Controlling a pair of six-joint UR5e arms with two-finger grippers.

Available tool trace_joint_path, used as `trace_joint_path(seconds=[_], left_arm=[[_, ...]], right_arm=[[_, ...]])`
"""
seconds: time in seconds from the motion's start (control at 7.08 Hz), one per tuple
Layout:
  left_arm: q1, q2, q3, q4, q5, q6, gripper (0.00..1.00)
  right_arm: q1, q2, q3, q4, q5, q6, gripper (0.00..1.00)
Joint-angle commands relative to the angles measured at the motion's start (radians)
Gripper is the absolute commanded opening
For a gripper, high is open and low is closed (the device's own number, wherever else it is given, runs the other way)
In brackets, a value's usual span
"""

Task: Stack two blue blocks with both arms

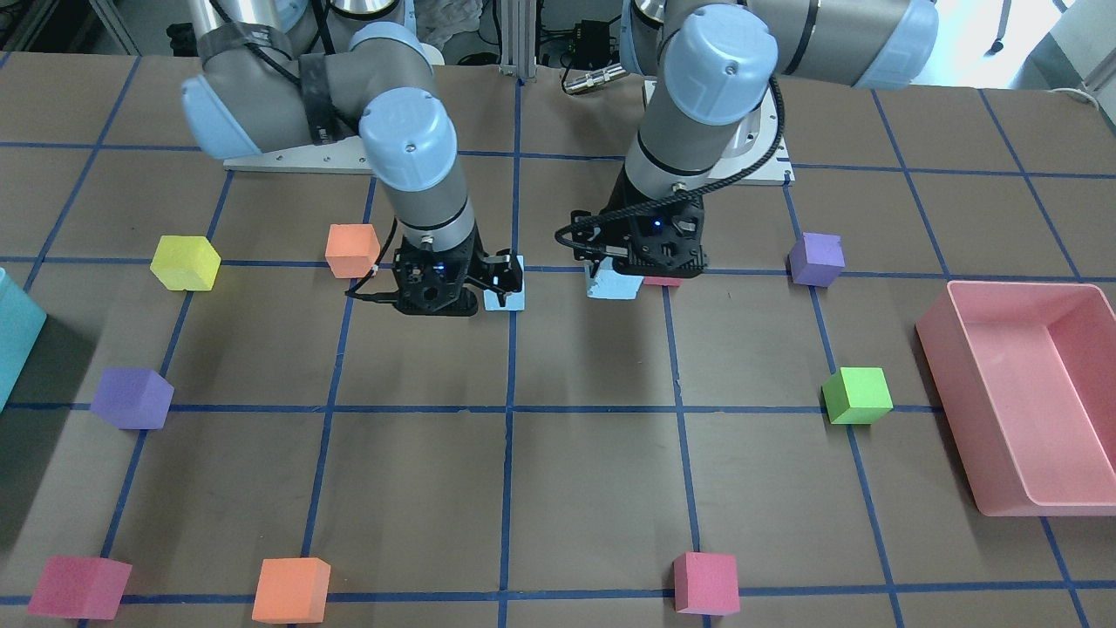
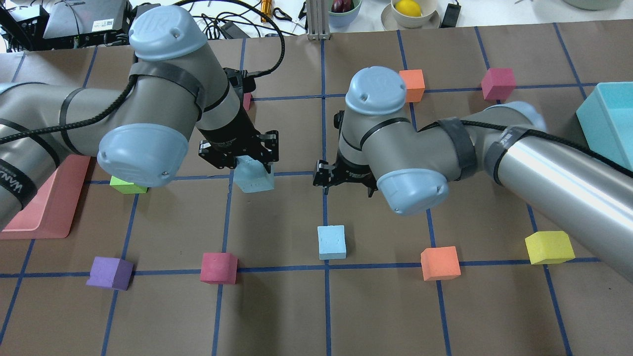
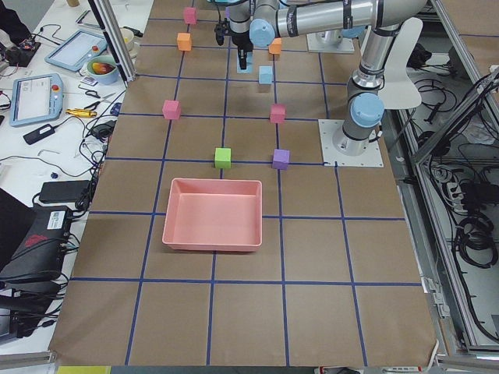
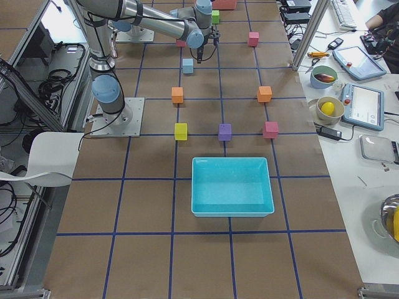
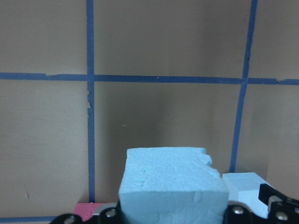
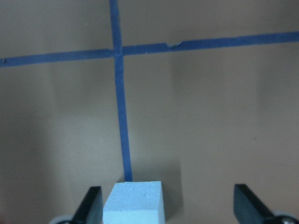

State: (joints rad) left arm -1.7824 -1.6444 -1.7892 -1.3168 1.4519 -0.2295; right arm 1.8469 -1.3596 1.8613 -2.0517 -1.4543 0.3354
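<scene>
My left gripper (image 2: 251, 160) is shut on a pale blue block (image 2: 253, 177) and holds it above the table near the middle; the block fills the bottom of the left wrist view (image 5: 170, 186). The second blue block (image 2: 331, 242) lies on the table by a tape crossing. My right gripper (image 2: 343, 179) hangs above it, open and empty. In the right wrist view that block (image 6: 133, 203) sits low between the wide-apart fingers (image 6: 93, 205), nearer one of them. In the front view the held block (image 1: 610, 284) and the lying block (image 1: 506, 295) are side by side, apart.
A red cube (image 2: 218, 267) lies near the held block's side. Orange (image 2: 439, 263), yellow (image 2: 549, 246), purple (image 2: 110, 272) and green (image 2: 127, 186) cubes are scattered around. A pink bin (image 1: 1020, 290) stands on my left, a teal bin (image 2: 607, 94) on my right.
</scene>
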Motion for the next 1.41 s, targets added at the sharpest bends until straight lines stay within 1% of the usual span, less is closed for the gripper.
trace_joint_path(seconds=[0.0,0.14,0.28,0.42,0.71,0.85,0.99,1.13,1.27], left_arm=[[-0.153,-0.018,-0.012,0.014,0.005,-0.113,0.46],[-0.188,-0.035,-0.016,0.014,0.002,-0.135,0.46],[-0.211,-0.057,-0.025,0.019,0.005,-0.136,0.46],[-0.247,-0.081,-0.029,0.057,0.007,-0.154,0.46],[-0.273,-0.144,-0.032,0.123,0.005,-0.281,0.46],[-0.278,-0.173,-0.048,0.17,0.008,-0.31,0.46],[-0.282,-0.195,-0.071,0.23,0.011,-0.312,0.46],[-0.294,-0.21,-0.085,0.266,0.01,-0.317,0.46],[-0.314,-0.201,-0.09,0.266,0.022,-0.315,0.46]], right_arm=[[-0.176,-0.027,-0.046,0.073,-0.003,-0.193,1.0],[-0.237,-0.065,-0.075,0.14,-0.039,-0.225,1.0],[-0.279,-0.09,-0.141,0.276,-0.037,-0.242,1.0],[-0.294,-0.092,-0.239,0.401,-0.04,-0.277,1.0],[-0.296,-0.095,-0.435,0.598,-0.058,-0.279,1.0],[-0.296,-0.09,-0.479,0.632,-0.128,-0.28,1.0],[-0.298,-0.092,-0.479,0.639,-0.155,-0.28,1.0],[-0.304,-0.089,-0.478,0.631,-0.15,-0.282,1.0],[-0.311,-0.092,-0.478,0.634,-0.152,-0.283,1.0]])
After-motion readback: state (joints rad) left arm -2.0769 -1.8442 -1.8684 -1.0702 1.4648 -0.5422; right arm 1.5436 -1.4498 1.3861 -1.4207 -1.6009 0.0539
